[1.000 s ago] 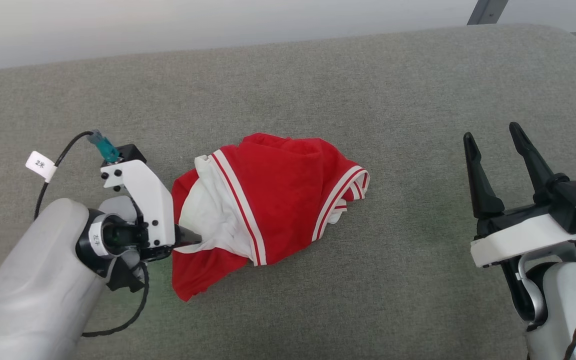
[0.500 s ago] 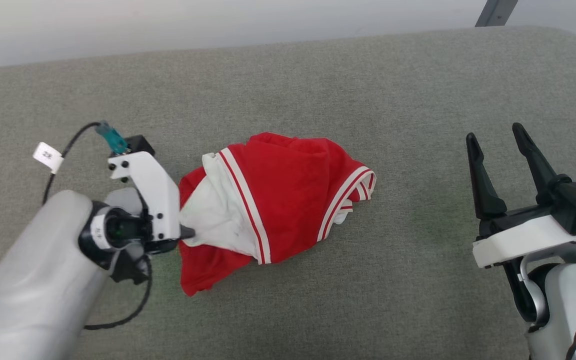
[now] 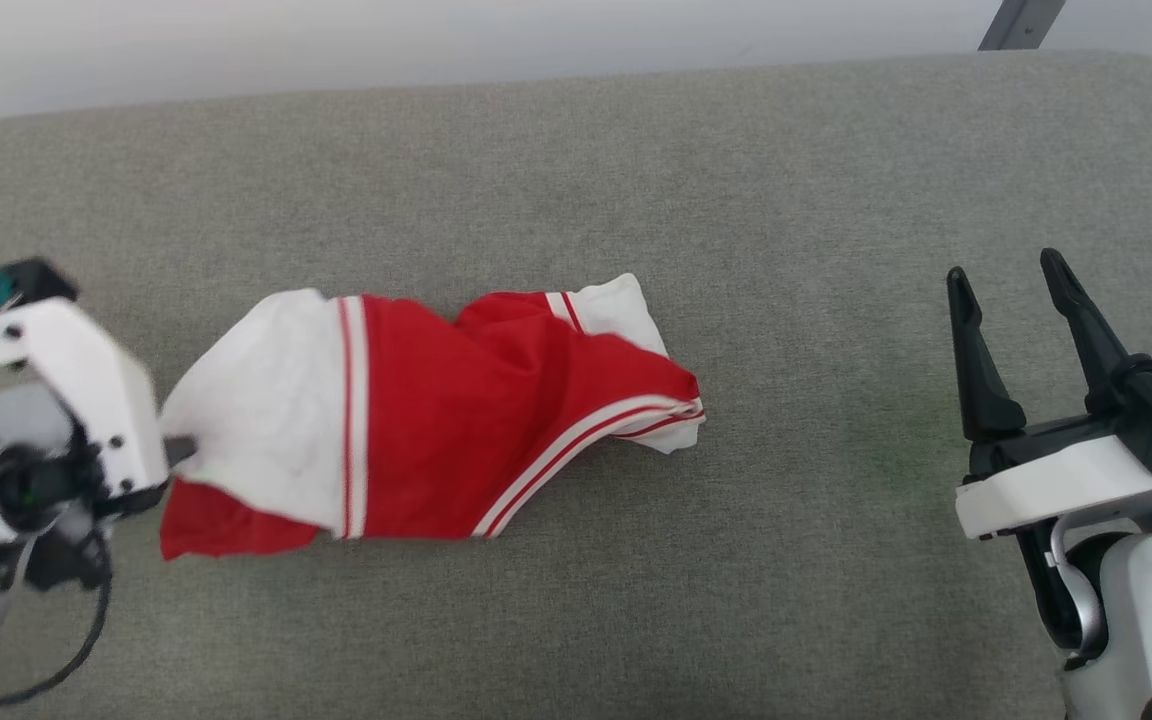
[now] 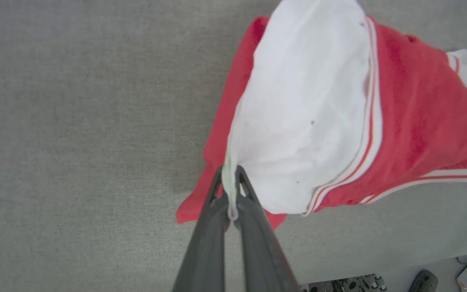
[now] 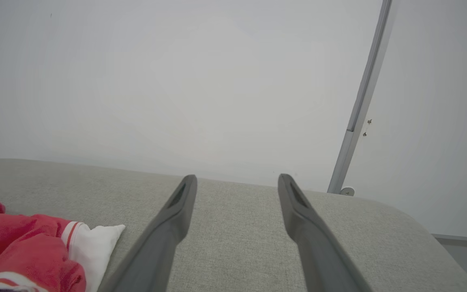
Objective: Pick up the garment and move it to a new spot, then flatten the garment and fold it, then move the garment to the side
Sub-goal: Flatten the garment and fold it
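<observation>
Left claw [image 4: 229, 180] clamps a white edge of the garment [image 3: 456, 410], while right claw [image 3: 1004, 270] gapes wide, well apart from it.

On the cushion [image 3: 736, 150]: garment [image 3: 456, 430], left of centre. At garment's left edge, touching it: left gripper [image 3: 181, 452], fabric between its fingers. Well right of garment, apart from it, over the cushion: right gripper [image 3: 1002, 264]. Behind garment, past the cushion's far edge: wall [image 3: 336, 40]. Behind and far right of garment: post [image 3: 1021, 22].

High head camera, 2 nearer wrist cameras, shared garment [image 3: 456, 430]
</observation>
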`<state>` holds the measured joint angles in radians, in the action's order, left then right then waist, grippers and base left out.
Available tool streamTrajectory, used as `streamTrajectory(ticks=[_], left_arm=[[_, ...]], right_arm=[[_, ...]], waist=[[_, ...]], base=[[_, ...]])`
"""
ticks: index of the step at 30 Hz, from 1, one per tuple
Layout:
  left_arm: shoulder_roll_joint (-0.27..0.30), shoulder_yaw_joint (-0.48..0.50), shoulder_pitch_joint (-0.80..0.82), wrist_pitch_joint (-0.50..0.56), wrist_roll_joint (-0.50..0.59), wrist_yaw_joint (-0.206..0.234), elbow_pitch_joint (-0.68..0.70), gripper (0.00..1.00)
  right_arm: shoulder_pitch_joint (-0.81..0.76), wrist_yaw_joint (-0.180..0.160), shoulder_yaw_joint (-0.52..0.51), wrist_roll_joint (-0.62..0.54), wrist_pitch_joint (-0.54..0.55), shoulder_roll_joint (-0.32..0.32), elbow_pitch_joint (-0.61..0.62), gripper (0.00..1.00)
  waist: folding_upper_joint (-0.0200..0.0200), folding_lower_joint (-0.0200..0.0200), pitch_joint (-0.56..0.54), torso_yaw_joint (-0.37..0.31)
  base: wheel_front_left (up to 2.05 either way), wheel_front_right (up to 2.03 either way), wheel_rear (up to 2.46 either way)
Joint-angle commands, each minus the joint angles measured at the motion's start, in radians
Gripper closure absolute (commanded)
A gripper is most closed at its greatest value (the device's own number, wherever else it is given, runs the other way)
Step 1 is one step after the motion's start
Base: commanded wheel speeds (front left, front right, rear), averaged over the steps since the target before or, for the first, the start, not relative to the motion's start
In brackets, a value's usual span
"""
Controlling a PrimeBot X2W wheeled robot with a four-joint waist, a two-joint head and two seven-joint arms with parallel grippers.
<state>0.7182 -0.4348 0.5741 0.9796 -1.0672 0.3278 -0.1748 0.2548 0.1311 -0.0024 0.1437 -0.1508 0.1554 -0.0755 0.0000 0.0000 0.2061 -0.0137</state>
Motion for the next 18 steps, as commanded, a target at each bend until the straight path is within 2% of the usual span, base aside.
streamTrajectory(ticks=[1,4,10,11,12,18], left_arm=[[0.017,0.011,-0.037,-0.012,-0.006,0.011,0.009,1.0],[0.035,0.032,-0.103,-0.032,-0.024,0.026,0.01,1.0],[0.017,0.047,-0.161,-0.064,-0.044,0.025,-0.042,1.0],[0.012,0.053,-0.161,-0.071,-0.049,0.021,-0.05,0.62],[0.006,0.06,-0.161,-0.087,-0.052,0.011,-0.059,0.0],[-0.003,0.097,-0.169,-0.203,-0.035,-0.037,-0.038,0.0]], right_arm=[[-0.006,0.0,0.0,-0.001,0.0,-0.002,0.002,0.0],[-0.003,0.0,-0.001,0.001,-0.001,-0.003,0.0,0.0],[0.013,0.0,0.012,-0.002,0.007,-0.004,0.002,0.0],[0.016,0.0,0.017,-0.001,0.009,-0.006,0.003,0.0],[0.02,0.0,0.029,0.005,0.016,-0.005,0.004,0.0],[0.028,0.0,0.077,0.032,0.041,0.014,-0.018,0.0]], waist=[[0.0,0.0,0.004,0.002],[0.0,0.0,0.01,0.006],[0.0,0.0,0.023,0.01],[0.0,0.0,0.024,0.009],[0.0,0.0,0.026,0.007],[0.0,0.0,0.015,0.022]], base=[[0.0,0.0,0.0],[0.0,0.0,0.0],[0.0,0.0,0.0],[0.0,0.0,0.0],[0.0,0.0,0.0],[0.0,0.0,0.0]])
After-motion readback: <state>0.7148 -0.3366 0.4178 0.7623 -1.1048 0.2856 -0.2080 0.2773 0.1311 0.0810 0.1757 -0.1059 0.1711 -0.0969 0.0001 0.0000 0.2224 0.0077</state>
